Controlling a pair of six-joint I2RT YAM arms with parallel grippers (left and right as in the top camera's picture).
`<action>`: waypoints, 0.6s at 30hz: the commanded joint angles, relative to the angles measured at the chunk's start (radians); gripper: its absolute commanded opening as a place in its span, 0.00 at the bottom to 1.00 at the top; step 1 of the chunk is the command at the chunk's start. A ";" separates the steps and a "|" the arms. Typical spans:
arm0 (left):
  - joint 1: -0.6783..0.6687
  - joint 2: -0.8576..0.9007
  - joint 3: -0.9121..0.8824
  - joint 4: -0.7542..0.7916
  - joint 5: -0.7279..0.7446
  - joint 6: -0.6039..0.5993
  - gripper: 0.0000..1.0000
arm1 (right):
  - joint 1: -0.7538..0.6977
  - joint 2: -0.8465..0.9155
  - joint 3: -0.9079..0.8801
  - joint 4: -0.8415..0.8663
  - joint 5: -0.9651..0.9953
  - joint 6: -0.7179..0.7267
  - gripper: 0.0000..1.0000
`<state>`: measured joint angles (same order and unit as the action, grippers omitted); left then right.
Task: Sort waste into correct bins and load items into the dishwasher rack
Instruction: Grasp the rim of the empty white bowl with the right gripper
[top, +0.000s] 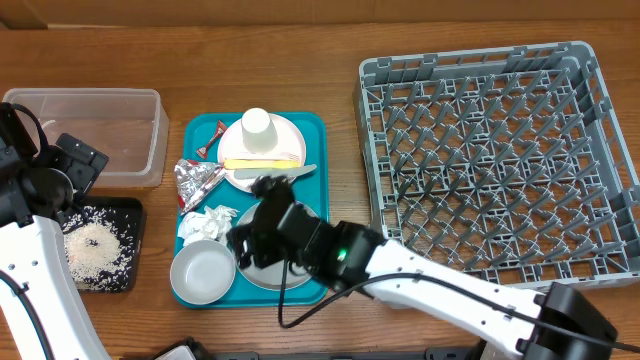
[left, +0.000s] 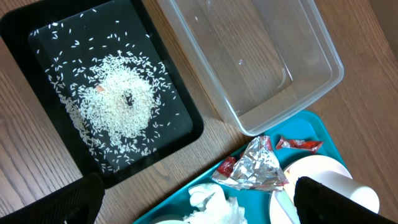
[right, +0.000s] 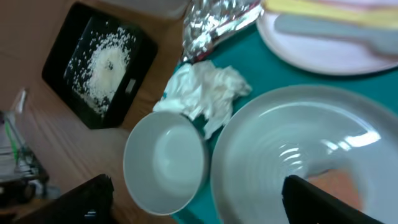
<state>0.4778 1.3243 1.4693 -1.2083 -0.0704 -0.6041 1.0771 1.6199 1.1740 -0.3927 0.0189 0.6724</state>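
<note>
The grey round plate (right: 311, 143) lies on the teal tray (top: 318, 130) with a small orange food square (right: 336, 186) on it. The white bowl (right: 165, 162) sits to its left, and the crumpled white napkin (right: 205, 90) and silver foil (right: 217, 22) lie beyond. My right gripper (right: 199, 202) hovers open and empty over the bowl and the grey plate (top: 300, 215). The pinkish-white plate (top: 285, 135) carries the small white cup (top: 257, 125) and flat utensils (top: 262, 162). My left gripper (left: 193, 208) is open and empty above the black rice tray, beside the clear tub.
The clear tub (top: 90, 130) stands at the back left, with nothing in it. The shallow black tray (top: 125, 215) in front of it holds a heap of white rice (top: 95, 245). The large grey dishwasher rack (top: 490, 160) fills the right side, with no items in it.
</note>
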 joint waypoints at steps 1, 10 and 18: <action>0.000 -0.004 0.026 0.001 0.009 -0.013 1.00 | 0.014 0.060 0.030 -0.003 -0.001 0.085 0.94; 0.000 -0.004 0.026 0.001 0.009 -0.013 1.00 | 0.047 0.188 0.030 0.051 -0.081 0.092 0.92; 0.000 -0.004 0.026 0.001 0.009 -0.013 1.00 | 0.096 0.227 0.030 0.061 -0.072 0.092 0.80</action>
<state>0.4778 1.3243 1.4693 -1.2079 -0.0704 -0.6041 1.1465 1.8153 1.1786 -0.3431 -0.0525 0.7609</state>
